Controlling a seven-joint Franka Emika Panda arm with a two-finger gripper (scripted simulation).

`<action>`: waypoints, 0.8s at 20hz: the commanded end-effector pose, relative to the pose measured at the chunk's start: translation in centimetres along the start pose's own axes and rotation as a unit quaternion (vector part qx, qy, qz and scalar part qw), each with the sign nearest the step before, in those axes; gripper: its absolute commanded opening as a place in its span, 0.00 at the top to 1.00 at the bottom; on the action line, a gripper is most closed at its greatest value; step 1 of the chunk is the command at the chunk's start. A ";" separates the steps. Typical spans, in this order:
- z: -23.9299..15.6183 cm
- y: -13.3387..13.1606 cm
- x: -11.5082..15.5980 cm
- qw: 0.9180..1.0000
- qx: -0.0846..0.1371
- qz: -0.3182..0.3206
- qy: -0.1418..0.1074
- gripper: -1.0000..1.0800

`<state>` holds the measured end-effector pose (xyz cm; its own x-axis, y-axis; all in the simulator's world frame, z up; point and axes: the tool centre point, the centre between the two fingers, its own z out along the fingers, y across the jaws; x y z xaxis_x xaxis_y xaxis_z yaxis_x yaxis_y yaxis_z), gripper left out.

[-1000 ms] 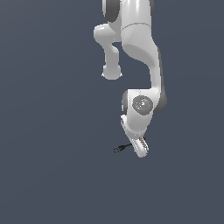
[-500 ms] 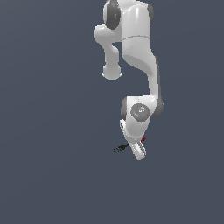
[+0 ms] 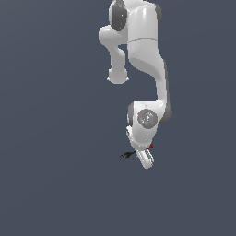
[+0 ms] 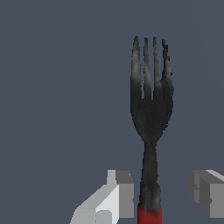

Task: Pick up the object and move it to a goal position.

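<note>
Gripper [image 4: 159, 194] is spread open with the fork [image 4: 151, 113] sitting between its fingers [image 4: 120, 192], way closer to one pad than the other, so closing off-center like that could shove or spin the skinny thing instead of pinching it. Red handle by the pads, then a thin dark matte neck and four slim prongs pointing away over the plain grey floor [image 4: 52, 87].

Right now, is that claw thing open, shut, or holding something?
End effector: open. Its fingers sit on either side of the fork, one close against the neck, the other clearly apart, so it is not gripping the fork.
</note>
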<state>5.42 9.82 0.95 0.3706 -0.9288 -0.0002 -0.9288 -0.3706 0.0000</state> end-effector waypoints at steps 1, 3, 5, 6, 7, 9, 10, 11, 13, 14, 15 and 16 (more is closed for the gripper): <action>0.3 0.0 -0.1 1.000 0.000 0.000 0.000 1.00; 0.0 0.0 0.2 1.000 0.000 0.001 0.001 1.00; -0.1 0.1 0.2 1.000 0.000 0.001 0.001 1.00; -0.1 0.1 0.2 1.000 0.000 0.001 0.001 1.00; -0.3 0.2 0.2 1.000 0.000 0.001 0.001 1.00; -0.6 0.4 0.3 1.000 0.000 0.001 0.001 1.00; -0.8 0.6 0.4 1.000 0.000 0.001 0.001 1.00; -1.1 0.8 0.5 1.000 0.000 0.001 0.001 1.00; -1.7 1.2 0.7 1.000 0.000 0.001 0.000 1.00; -2.1 1.5 0.8 1.000 0.000 0.001 0.000 1.00; -2.5 1.7 0.9 1.000 0.000 0.001 0.000 1.00; -2.9 2.0 1.0 1.000 0.000 0.001 0.000 1.00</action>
<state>4.19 8.43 3.19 0.3685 -0.9296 0.0002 -0.9296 -0.3685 0.0012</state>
